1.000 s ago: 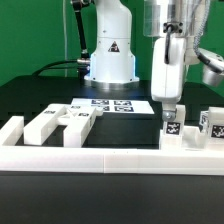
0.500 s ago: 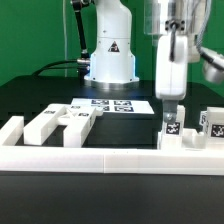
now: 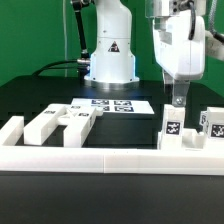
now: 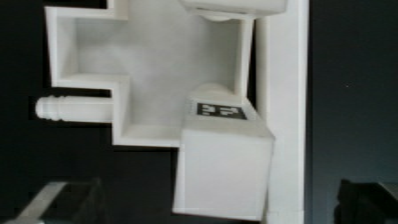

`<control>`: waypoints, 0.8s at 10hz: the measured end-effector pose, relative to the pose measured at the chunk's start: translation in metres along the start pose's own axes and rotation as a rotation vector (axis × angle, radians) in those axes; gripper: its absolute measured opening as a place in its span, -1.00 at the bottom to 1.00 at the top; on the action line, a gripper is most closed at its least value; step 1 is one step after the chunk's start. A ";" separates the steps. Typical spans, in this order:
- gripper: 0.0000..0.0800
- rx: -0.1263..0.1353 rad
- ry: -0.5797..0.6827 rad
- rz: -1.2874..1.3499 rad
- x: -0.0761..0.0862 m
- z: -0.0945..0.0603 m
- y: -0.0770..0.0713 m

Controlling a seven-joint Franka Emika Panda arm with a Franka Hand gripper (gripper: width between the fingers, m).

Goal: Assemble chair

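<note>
White chair parts (image 3: pixel 45 125) lie on the black worktop (image 3: pixel 30 95); I see two upright legs joined to the tray-like seat. In the exterior view one group of these parts sits at about 8 o'clock, just behind the long rail (image 3: pixel 100 158) that runs across the front. Two more tagged parts stand at about 3 o'clock: a post (image 3: pixel 172 127) and, near it toward the exterior view's right, a block (image 3: pixel 211 124). The marker board (image 3: pixel 112 103) lies flat near the middle of the view, and the robot base (image 3: pixel 108 60) stands behind it at 12 o'clock.

The gripper (image 3: pixel 178 97) hangs straight above the post, apart from it and not touching. In the wrist view the jaws stand wide apart at the two sides of the picture, and they clamp nothing. Below them that view shows a white part with a square tag (image 4: pixel 224 110) on it, and a round peg (image 4: pixel 75 107) sticks out from one side of this part. The rest of the wrist view is dark worktop and a long white rail.
</note>
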State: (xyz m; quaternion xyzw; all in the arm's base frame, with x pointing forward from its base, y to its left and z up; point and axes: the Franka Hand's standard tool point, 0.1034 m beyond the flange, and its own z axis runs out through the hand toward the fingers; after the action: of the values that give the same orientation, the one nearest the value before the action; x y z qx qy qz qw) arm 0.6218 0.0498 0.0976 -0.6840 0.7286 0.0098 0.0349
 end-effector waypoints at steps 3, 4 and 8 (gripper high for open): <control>0.62 -0.003 0.002 -0.002 0.000 0.002 0.001; 0.62 -0.004 0.002 -0.002 0.000 0.003 0.001; 0.62 -0.014 0.002 -0.103 0.002 0.002 0.003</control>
State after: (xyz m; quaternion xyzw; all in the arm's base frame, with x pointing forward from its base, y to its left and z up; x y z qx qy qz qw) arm 0.6188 0.0482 0.0955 -0.7210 0.6922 0.0124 0.0300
